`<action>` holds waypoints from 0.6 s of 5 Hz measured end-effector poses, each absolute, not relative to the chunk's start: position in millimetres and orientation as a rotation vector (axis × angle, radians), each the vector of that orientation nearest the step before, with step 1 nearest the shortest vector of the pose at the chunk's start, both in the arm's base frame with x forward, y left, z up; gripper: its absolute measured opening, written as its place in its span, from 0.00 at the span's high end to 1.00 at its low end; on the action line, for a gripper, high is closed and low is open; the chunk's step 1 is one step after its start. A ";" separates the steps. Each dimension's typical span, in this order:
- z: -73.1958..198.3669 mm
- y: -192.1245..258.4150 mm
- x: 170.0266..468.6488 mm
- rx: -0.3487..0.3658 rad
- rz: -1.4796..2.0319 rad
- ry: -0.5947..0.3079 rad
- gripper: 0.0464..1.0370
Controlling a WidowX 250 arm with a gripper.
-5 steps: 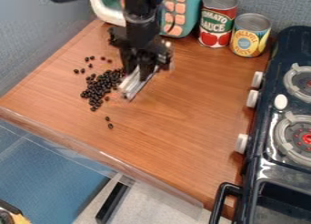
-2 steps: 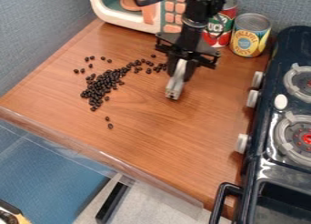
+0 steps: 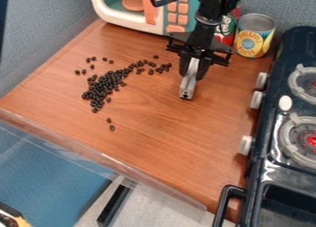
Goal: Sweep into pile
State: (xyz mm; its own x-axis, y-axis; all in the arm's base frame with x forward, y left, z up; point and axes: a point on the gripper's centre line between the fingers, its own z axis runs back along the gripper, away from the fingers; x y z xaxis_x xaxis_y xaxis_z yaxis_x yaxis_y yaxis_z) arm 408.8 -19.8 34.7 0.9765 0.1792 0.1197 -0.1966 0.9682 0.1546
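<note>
Okay, beans: main clump (image 3: 102, 86) on the table (image 3: 154, 124), at 9 o'clock from table centre. From the clump, a loose trail (image 3: 150, 63) runs out toward 2 o'clock, a few strays (image 3: 84, 72) sit around 11 o'clock, and two more (image 3: 112, 127) near 6 o'clock. End effector (image 3: 193, 74) is at 3 o'clock from the clump, pinching a pale grey bar (image 3: 188, 86), presumably the sweeping tool; its tip is apart from the beans. Toy microwave (image 3: 121, 19) at 12 o'clock, yellow can (image 3: 253, 39) at 2, stove (image 3: 271, 129) at 3.

Step in hand, my guess: gather the trail. Set the bar just outside the far trail end, broad side to the beans, edge lightly on the wood. Draw slowly toward 8 o'clock, stop at the clump's edge; ploughing through would scatter it. Lift before resetting. Then nudge strays inward, short strokes. Too fast and beans roll; too high and they slip under. Roughly half done, probably.
</note>
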 end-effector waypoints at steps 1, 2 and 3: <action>32.7 -3.7 409.2 0.158 0.237 -0.106 0.72; 28.3 7.5 403.8 0.144 0.265 -0.095 0.72; 26.7 14.6 398.8 0.150 0.274 -0.094 0.72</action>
State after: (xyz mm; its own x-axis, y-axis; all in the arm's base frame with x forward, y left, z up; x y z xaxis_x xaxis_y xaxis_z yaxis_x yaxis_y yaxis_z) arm 398.8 14.6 26.7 0.9586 0.2618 0.1122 -0.2757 0.9518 0.1343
